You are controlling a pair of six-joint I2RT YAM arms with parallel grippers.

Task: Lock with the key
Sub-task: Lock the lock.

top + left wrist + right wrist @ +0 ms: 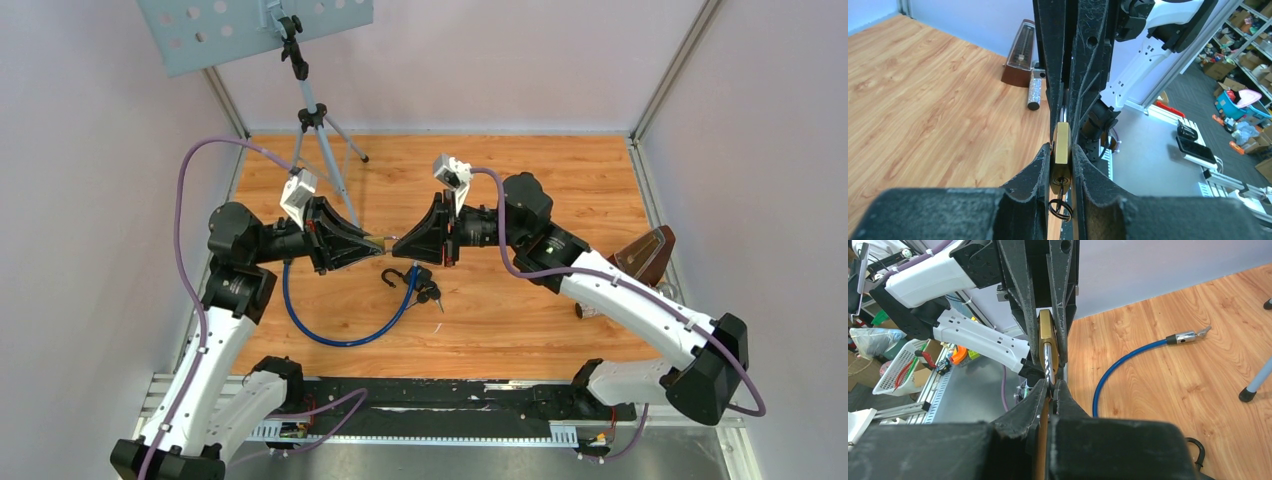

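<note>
The left pincer clenches the brass padlock by its body above the middle of the bench, a key ring dangling beneath, while the right pincer, tip to tip with it, is clamped on the lock's steel shackle. A blue cable lies toward the near edge; a metronome stands by the right edge.

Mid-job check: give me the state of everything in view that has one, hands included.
Padlock: held off the table between both hands; locked or not, cannot tell.
Left hand: shut on the padlock's brass body.
Right hand: shut on the shackle.
Key ring: hanging from the padlock's keyhole end.
Blue cable: lying loose on the table, metal end free.
Metronome: upright.
</note>
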